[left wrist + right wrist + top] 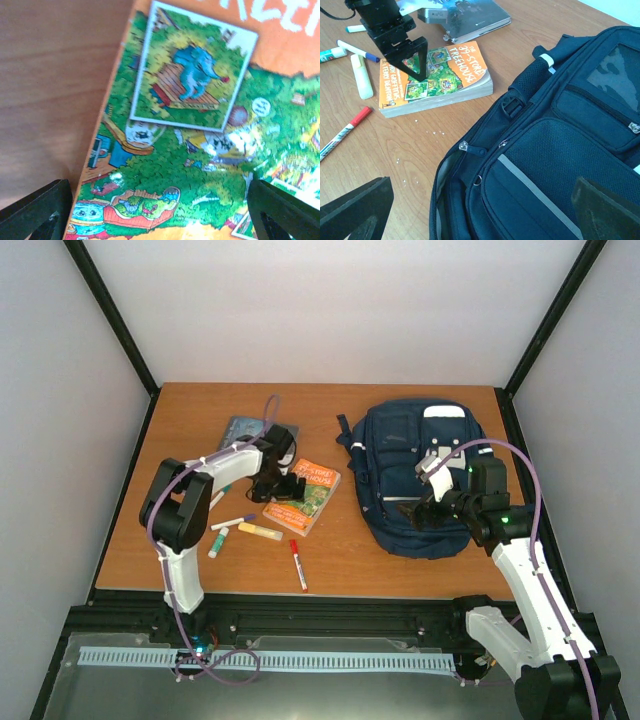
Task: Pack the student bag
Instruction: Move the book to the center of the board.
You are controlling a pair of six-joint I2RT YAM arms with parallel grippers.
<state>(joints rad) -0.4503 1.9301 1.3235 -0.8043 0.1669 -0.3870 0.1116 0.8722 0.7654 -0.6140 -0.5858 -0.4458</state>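
The student bag is navy blue and lies flat at the right of the table. In the right wrist view the bag shows its main zip partly open, with grey lining and a zip pull. My right gripper hovers over the bag's near left edge, open and empty. My left gripper is open, low over an orange picture-covered book. The book's cover fills the left wrist view between my spread fingers. The book also shows in the right wrist view.
A grey-blue book lies behind the left gripper. A red marker, a yellow highlighter, a purple-capped pen and a green-capped marker lie left of the bag. Black frame posts stand at the table's back corners.
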